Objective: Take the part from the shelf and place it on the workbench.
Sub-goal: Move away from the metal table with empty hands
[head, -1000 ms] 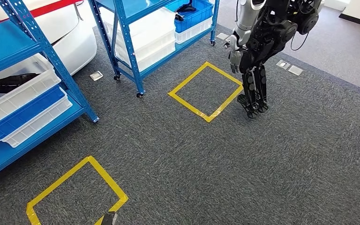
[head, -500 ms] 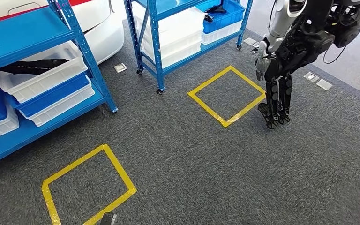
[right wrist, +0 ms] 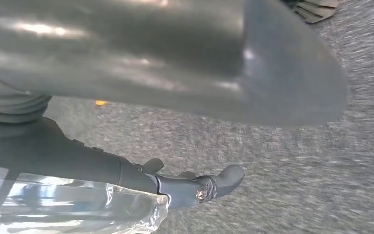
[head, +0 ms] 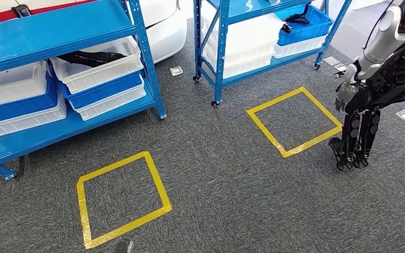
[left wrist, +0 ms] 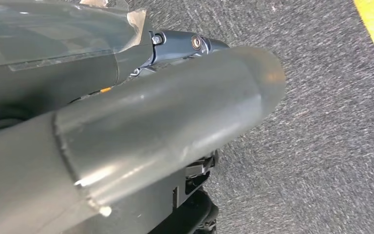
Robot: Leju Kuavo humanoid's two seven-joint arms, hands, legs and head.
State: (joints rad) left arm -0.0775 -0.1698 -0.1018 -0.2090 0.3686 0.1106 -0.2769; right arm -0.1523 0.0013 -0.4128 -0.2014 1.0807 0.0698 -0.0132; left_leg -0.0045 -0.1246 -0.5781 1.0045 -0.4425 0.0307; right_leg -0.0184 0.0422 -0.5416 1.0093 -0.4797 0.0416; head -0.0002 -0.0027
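At upper left of the head view stands the blue shelf, and the step in hand is, I judge, the approach to it, w/ no reaching yet. The part, a long black piece, lies in the white bin on the bottom level, upper left-centre of the frame, partly under the shelf board. To do this well the robot should walk to the yellow square taped on the carpet at lower left-centre, stand square to the shelf front, and keep its arms low until it stops. The post beside the bin is close, so the reach should go in straight. The left hand hangs over the carpet; its fingers look stretched out and loose, w/ nothing in them. The right hand is the same: fingers straight, holding nothing. As for containers, under the white bin sit a blue bin and one more white one, contents hidden. Further left are more white and blue bins, contents not visible. A second shelf at upper centre holds white bins, and at upper right a small blue bin w/ other dark pieces inside. Another robot stands at the right edge, so keep well apart from it.
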